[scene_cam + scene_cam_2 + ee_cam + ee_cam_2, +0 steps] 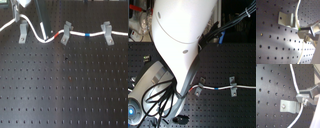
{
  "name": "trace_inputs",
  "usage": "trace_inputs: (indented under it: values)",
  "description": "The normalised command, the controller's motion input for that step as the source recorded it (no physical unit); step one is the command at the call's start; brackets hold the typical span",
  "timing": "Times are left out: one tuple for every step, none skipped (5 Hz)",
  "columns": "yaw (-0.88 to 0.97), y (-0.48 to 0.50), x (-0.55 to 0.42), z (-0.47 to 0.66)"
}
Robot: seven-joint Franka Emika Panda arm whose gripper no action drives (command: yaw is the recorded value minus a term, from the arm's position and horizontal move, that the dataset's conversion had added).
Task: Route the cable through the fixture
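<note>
the cable (75, 33) runs white across the far part of the black perforated board (65, 85) in the first exterior view. from the first exterior view's left it rises over the left clip (23, 31), dips down to a low point near the gripper (48, 36), then climbs to the middle clip (65, 32), where its red band (57, 36) lies just beside the clip's fork. past that it passes on to the right clip (107, 32), with the blue band (88, 35) between the middle and right clips. it seems to sit in the forked tops of the middle and right clips; whether it is seated in the left one is hard to tell.

in the second exterior view the arm's white body (183, 35) fills most of the frame, and the cable (245, 87) shows only on the second exterior view's right, running through two clips (232, 86).

in both wrist views the fingers (302, 98) are clamped on the cable (293, 79), right beside a grey clip (289, 106) bolted to the board. in the first wrist view the cord (297, 12) passes along the edge of that clip (286, 19), touching or nearly so.

no brand, label or writing can be read in any view.
</note>
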Motion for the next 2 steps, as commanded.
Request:
trace_inputs:
  values:
    - [-0.19,-0.133,-0.252,0.20]
    - [-0.07,-0.012,-0.298,0.25]
